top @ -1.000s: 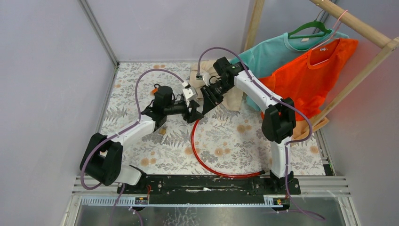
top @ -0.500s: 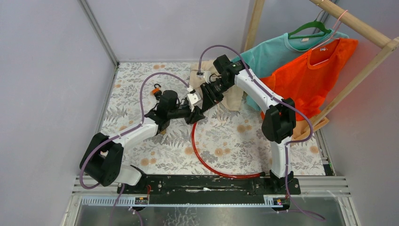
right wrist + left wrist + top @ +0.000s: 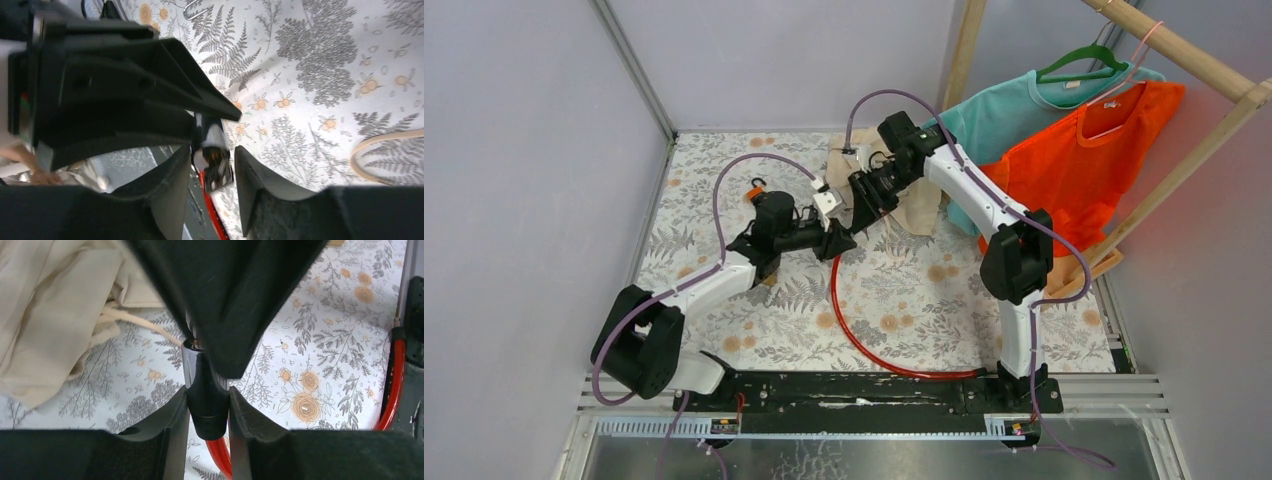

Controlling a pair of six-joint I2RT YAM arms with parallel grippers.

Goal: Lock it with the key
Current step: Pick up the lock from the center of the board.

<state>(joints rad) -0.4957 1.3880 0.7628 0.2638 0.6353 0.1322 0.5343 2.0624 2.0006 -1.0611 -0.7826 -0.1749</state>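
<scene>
Top view: both arms reach in over the floral counter (image 3: 724,300) and meet near its middle. Left gripper (image 3: 842,243) and right gripper (image 3: 861,203) sit tip to tip, just in front of a crumpled beige cloth (image 3: 916,205). Red cable (image 3: 864,340) runs from the meeting point in a wide arc across the counter toward the right arm's base. Small orange-and-black item (image 3: 754,190) lies apart on the counter behind the left arm; too small to identify. Teal shirt (image 3: 994,110) and orange shirt (image 3: 1104,150) hang on a wooden rail (image 3: 1184,50) at far right. Left wrist view: left jaws narrow, pads pressed to both sides of a black lock barrel (image 3: 207,407), its chrome collar just above them. The red cable leaves the barrel below, and another stretch shows at the right edge. Right gripper's black body fills the top of the view, right over the barrel. Beige cloth with a drawstring lies at left. Right wrist view: barrel with chrome end stands between the right fingers (image 3: 170,190), slim gaps either side. Cannot tell whether the right jaws grip it. Left gripper's body looms upper left, touching the barrel's far end.
</scene>
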